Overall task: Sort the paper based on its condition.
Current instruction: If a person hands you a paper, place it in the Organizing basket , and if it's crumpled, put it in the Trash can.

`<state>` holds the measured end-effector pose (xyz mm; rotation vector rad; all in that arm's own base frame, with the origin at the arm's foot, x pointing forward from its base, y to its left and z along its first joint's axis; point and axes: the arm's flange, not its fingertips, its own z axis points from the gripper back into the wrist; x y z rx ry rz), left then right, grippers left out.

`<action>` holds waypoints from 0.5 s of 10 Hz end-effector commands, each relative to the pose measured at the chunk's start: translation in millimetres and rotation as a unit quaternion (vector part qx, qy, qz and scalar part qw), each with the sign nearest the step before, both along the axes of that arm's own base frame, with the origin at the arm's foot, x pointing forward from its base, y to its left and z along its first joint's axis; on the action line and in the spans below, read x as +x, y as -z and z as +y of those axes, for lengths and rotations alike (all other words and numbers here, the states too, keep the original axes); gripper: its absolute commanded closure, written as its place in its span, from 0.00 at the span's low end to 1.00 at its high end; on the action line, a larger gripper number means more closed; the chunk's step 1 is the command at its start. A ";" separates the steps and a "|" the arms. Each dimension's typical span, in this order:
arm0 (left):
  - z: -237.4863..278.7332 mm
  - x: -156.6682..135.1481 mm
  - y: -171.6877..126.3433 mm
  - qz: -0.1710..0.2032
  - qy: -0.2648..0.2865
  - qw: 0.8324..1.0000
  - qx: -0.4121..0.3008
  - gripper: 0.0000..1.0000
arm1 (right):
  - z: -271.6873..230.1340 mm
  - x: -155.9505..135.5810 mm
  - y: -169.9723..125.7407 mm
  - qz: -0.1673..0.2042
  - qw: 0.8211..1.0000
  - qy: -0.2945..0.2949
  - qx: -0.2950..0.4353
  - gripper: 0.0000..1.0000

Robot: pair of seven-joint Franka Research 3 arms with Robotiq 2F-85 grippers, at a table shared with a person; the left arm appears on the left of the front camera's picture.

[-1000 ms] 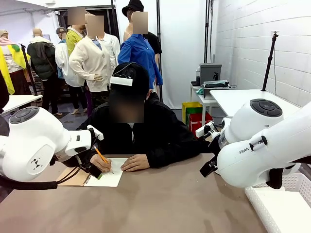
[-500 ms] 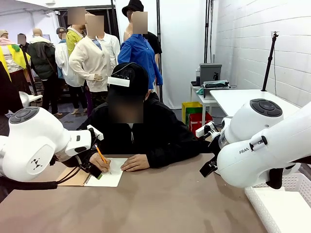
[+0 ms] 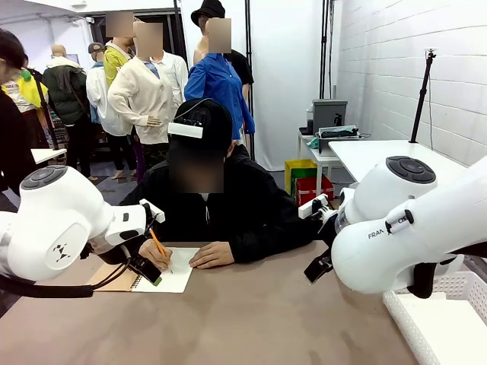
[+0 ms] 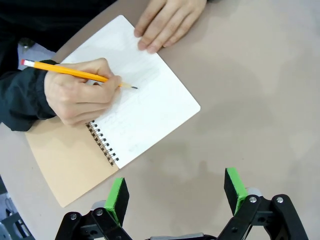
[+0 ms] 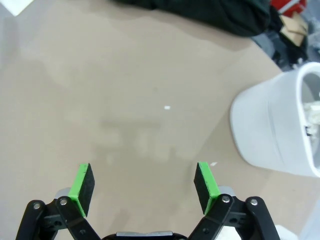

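The paper in sight is the open white page (image 4: 145,100) of a spiral-bound notebook with a brown cover (image 4: 65,160), still bound in. A person's hand (image 4: 75,95) writes on it with an orange pencil (image 4: 75,73). Their other hand (image 4: 165,22) rests on the page's far edge. My left gripper (image 4: 176,195) hovers open just in front of the notebook, nothing between its green pads; in the front view it (image 3: 148,270) hangs across the left part of the page (image 3: 175,277). My right gripper (image 5: 144,186) stands open over bare brown table.
A white round bin (image 5: 270,130) stands to the right of my right gripper, with something pale and wrinkly (image 5: 313,112) inside. A white slatted basket (image 3: 441,319) sits at the table's near right corner. The person sits at the far side, forearms on the table.
The right arm has shifted slightly left and down. The left arm has barely moved. The person's pencil hand keeps moving on the page.
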<state>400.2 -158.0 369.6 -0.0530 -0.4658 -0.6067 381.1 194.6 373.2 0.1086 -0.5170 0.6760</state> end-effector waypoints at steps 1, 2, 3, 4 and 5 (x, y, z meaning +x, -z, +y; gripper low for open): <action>8.3 2.3 -17.8 0.036 0.019 0.999 -0.022 0.00 | -11.0 5.9 -11.9 0.030 0.998 -0.046 0.029 0.00; 9.9 -0.5 -25.6 0.046 0.025 0.998 -0.026 0.00 | -10.9 5.2 -13.8 0.034 0.997 -0.057 0.036 0.00; 10.9 -6.4 -36.5 0.054 0.044 0.997 -0.038 0.00 | -7.3 2.4 -18.3 0.042 0.995 -0.074 0.043 0.00; 12.2 -16.5 -47.8 0.048 0.064 0.996 -0.036 0.00 | -2.7 -3.0 -25.0 0.041 0.994 -0.088 0.041 0.00; 14.5 -27.2 -62.2 0.037 0.097 0.994 -0.040 0.00 | 3.9 -8.4 -32.5 0.038 0.993 -0.102 0.035 0.00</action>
